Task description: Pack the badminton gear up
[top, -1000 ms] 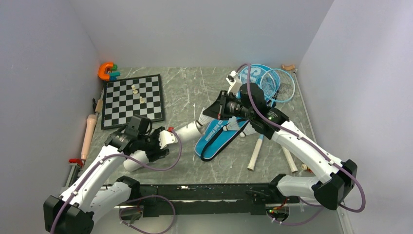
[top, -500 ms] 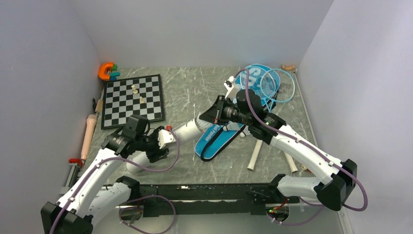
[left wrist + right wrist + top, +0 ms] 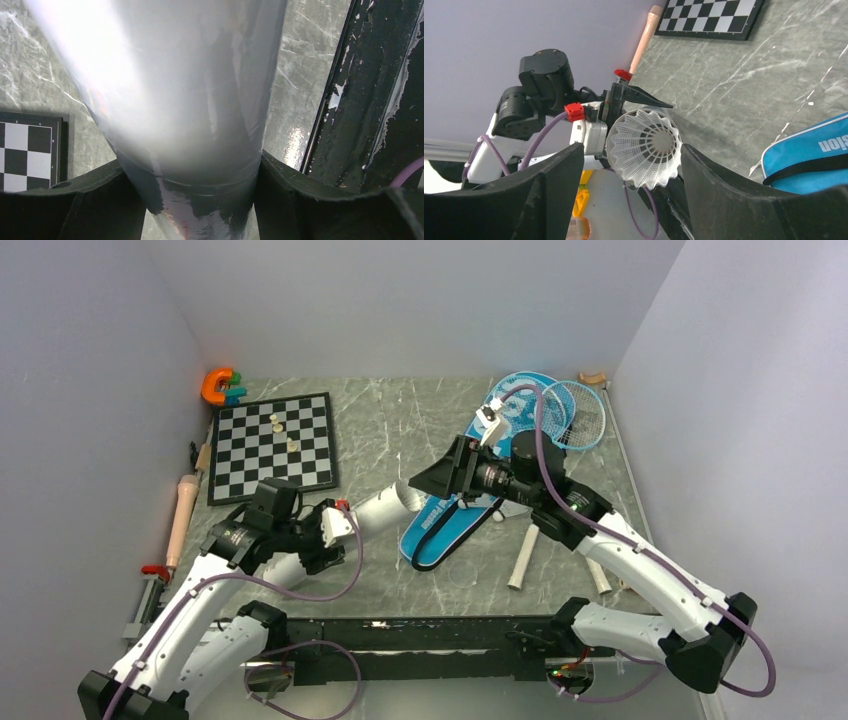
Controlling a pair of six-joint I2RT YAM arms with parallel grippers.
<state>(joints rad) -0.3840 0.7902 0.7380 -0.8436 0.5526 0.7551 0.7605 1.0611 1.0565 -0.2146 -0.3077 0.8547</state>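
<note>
While the blue bag [image 3: 447,528] lies flat, the pale tube [image 3: 385,508] slants just left of it, clamped in the left gripper [image 3: 332,528]; the right gripper [image 3: 424,481], above the bag's left edge, gapes wide and empty.

Robot-lab test cell: plain pale walls [image 3: 420,300] box in a marble-patterned table [image 3: 390,430] (on three sides); a black rail [image 3: 430,650] at the table's near edge carries two cabled arms [image 3: 190,598].
</note>
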